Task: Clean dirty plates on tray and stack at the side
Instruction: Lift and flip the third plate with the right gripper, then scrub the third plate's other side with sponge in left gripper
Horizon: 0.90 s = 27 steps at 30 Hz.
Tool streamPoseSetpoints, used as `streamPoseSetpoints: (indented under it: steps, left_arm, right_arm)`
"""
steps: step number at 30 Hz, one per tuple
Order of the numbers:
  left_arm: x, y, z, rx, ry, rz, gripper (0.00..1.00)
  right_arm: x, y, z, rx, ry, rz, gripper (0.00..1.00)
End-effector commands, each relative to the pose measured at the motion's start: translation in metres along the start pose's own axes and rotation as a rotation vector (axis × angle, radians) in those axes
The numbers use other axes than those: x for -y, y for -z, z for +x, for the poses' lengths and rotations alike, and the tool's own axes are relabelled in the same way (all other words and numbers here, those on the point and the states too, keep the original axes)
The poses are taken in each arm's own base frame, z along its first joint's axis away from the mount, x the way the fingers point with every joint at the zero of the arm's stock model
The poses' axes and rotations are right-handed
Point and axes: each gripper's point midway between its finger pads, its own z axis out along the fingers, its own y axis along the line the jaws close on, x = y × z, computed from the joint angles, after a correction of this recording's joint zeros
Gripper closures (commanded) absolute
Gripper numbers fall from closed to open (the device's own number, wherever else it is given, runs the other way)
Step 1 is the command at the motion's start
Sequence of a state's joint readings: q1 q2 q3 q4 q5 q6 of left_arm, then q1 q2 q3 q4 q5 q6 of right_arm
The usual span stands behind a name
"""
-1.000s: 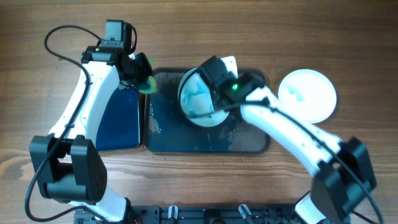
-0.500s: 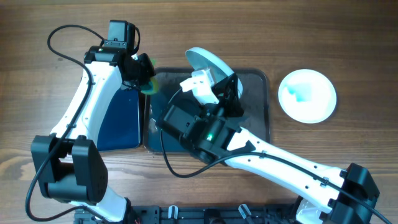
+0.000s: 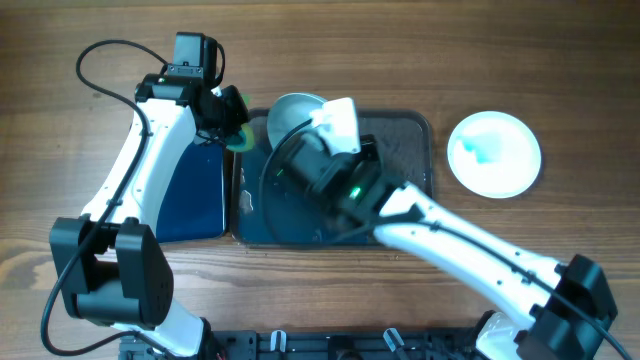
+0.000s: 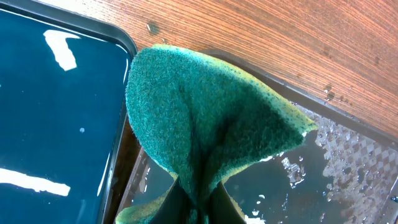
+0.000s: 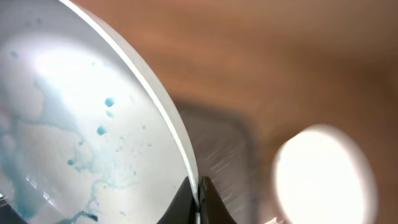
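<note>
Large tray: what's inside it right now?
Visible: water droplets on the tray floor; the right gripper holds a plate tilted above it. The right arm covers the middle, so whatever lies under it cannot be seen.

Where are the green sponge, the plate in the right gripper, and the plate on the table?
green sponge (image 4: 205, 118): left wrist view, middle of its green face.
held plate (image 5: 74, 124): right wrist view, its blue-smeared face.
plate on the table (image 3: 495, 152): overhead view, its centre.
</note>
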<state>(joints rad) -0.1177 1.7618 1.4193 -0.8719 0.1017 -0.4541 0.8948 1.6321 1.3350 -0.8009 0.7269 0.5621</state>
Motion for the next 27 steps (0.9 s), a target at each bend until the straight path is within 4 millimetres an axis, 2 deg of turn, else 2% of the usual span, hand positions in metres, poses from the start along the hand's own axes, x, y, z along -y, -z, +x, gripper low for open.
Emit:
streamPoseSetpoints:
  steps: [1,2,7,8,9,11,13,14,17,20,23,25,27]
  left_arm:
    - [0.001,0.004,-0.002,0.016,0.002,-0.001,0.96]
    - [0.001,0.004,-0.002,0.019,0.002,0.001,0.96]
    - [0.003,0.004,-0.005,0.028,0.001,0.007,0.96]
    - [0.003,0.004,-0.005,0.028,0.001,0.006,0.96]
    - [0.003,0.004,-0.005,0.028,0.001,0.006,0.96]
    - [0.003,0.004,-0.004,0.028,0.001,0.006,0.96]
    - [0.003,0.004,-0.005,0.029,0.001,0.007,0.96]
    - [0.003,0.004,-0.005,0.031,0.008,0.008,0.96]
    - [0.004,0.004,-0.007,0.039,0.018,0.013,0.96]
    - [0.005,0.004,-0.008,0.041,0.018,0.014,0.96]
    - [0.005,0.004,-0.008,0.041,0.018,0.014,0.96]
    - [0.004,0.004,-0.008,0.041,0.018,0.014,0.96]
    - [0.004,0.004,-0.008,0.041,0.018,0.014,0.96]
  right_arm:
    - [-0.03,-0.03,0.06,-0.363,-0.309,-0.237,0.96]
    - [-0.036,-0.04,0.071,-0.428,-0.344,-0.284,0.96]
    - [-0.052,-0.067,0.097,-0.562,-0.398,-0.35,0.94]
    - [-0.054,-0.07,0.102,-0.578,-0.393,-0.353,0.91]
    - [-0.057,-0.072,0.103,-0.583,-0.373,-0.373,0.81]
    - [-0.063,-0.071,0.099,-0.576,-0.337,-0.433,0.72]
    - [-0.074,-0.067,0.089,-0.564,-0.273,-0.563,0.55]
    - [-0.074,-0.067,0.086,-0.56,-0.228,-0.62,0.53]
    - [-0.063,-0.083,0.079,-0.536,-0.089,-0.682,0.44]
    - [-0.051,-0.115,0.068,-0.521,0.043,-0.684,0.43]
    - [-0.058,-0.14,0.057,-0.521,0.156,-0.704,0.45]
    - [-0.066,-0.151,0.056,-0.54,0.204,-0.722,0.52]
    - [-0.075,-0.153,0.06,-0.556,0.21,-0.772,0.62]
